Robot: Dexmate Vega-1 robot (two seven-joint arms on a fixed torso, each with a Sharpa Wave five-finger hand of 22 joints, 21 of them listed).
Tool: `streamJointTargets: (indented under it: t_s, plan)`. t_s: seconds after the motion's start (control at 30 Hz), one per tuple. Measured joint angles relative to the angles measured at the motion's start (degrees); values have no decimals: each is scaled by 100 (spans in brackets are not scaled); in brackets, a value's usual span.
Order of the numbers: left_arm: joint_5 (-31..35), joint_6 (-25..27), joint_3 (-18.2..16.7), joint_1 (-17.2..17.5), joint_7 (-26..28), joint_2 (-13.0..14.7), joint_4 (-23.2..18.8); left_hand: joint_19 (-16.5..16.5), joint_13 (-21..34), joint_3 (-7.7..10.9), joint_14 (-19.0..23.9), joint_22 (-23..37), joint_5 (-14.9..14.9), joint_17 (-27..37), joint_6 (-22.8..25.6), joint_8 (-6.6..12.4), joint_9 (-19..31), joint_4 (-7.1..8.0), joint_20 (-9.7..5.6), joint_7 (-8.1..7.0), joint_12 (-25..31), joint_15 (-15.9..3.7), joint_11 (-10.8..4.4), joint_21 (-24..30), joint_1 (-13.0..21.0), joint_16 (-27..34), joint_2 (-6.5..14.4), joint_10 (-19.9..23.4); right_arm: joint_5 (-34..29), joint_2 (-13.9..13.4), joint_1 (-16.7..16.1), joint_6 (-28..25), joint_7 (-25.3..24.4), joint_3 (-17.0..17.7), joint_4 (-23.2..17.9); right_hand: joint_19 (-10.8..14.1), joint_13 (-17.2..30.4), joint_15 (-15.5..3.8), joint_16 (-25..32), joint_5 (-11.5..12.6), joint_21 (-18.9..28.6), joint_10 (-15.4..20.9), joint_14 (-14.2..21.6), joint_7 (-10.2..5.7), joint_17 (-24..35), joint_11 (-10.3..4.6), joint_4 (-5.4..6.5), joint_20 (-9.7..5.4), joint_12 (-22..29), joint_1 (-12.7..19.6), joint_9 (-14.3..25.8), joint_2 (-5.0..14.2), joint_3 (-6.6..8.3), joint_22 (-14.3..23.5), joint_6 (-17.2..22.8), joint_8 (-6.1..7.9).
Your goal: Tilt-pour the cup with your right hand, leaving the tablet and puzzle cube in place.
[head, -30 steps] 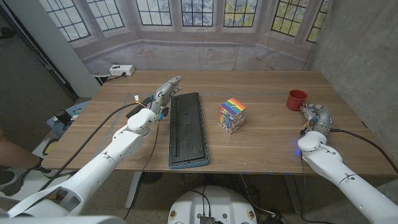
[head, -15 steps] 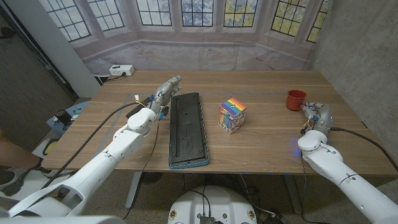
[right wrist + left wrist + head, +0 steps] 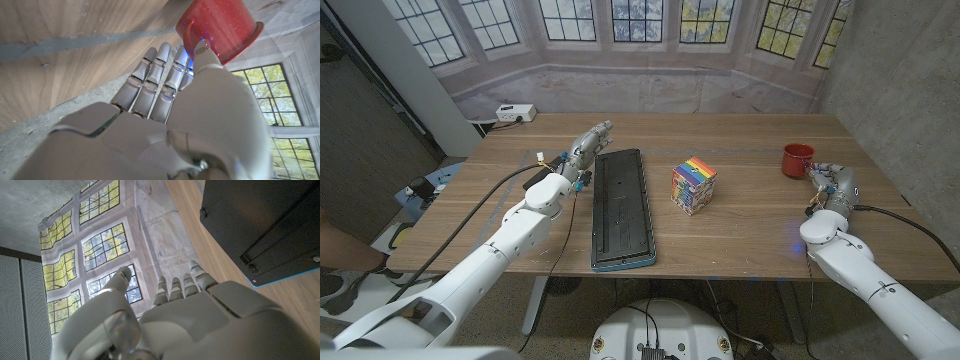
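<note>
While both arms reach over the wooden table (image 3: 740, 235), black tablet (image 3: 622, 207) left of centre, left hand (image 3: 588, 146) beside its far end, fingers straight, holding nothing, rainbow puzzle cube (image 3: 693, 184) mid-table, right hand (image 3: 830, 185) gripping the handle of upright red cup (image 3: 797, 159) at far right.

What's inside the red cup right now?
Cannot tell. In the head view the red cup stands upright on the table, its opening a dark red hollow. In the right wrist view its wall faces the camera, hiding the inside; the right hand grips its handle.
</note>
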Motion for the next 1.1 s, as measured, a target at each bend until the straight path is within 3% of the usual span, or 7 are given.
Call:
streamJointTargets:
  t_s: [1.1]
  plan:
    - [-47,-102,-142,297,62,135,-236,0,0,-24,0,0,0,0,-10,0,0,-25,0,-10,0,0,0,0,28,0,-31,0,-335,-118,-278,-329,68,158,-839,0,0,-1,-40,-21,0,21,38,-19,1,26,17,0,-21,-2,0,13,-79,-1,16,-14]
